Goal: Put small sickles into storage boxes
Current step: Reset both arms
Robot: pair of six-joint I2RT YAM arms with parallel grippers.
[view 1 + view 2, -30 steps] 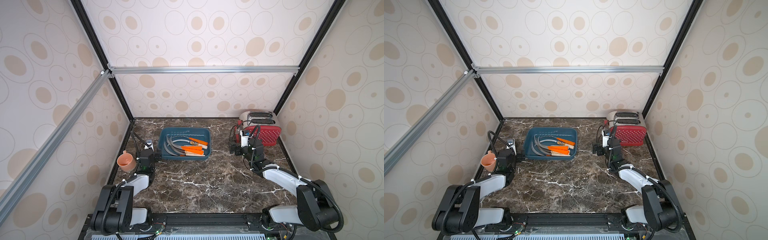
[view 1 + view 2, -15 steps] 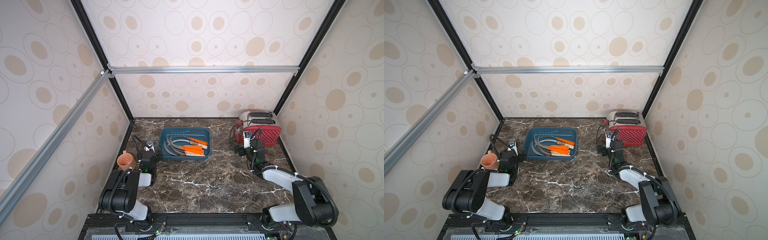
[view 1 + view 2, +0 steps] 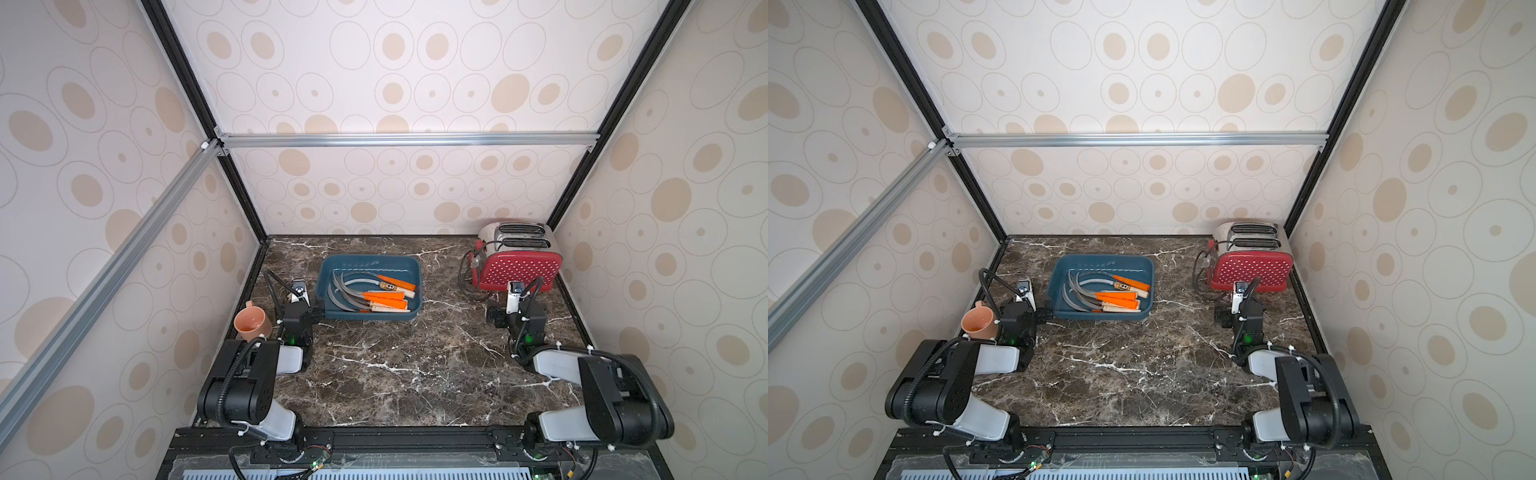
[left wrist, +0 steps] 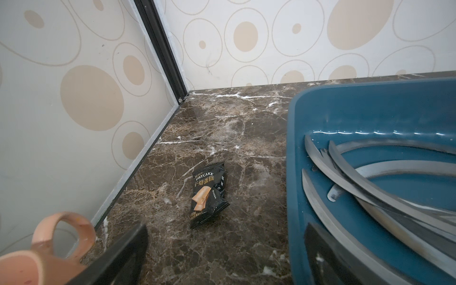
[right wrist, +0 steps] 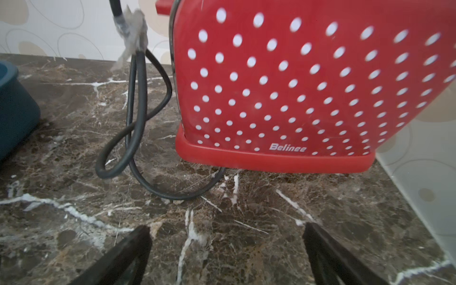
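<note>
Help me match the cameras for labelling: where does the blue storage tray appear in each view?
In a top view: the storage tray sits mid-table, toward the back wall.
In a top view: the storage tray sits mid-table again.
Left wrist: close up, filling much of the frame, beside the snack packet.
Right wrist: only one corner at the frame's edge, across the cord from the toaster.
Shared landmark: the marble table.

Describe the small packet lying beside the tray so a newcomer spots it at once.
Find the dark teal tray of sickles on the marble table. Between its side and the spotted wall lies a flat packet. It is glossy black, printed DRYCAKE, unlike the pink cup nearby.
</note>
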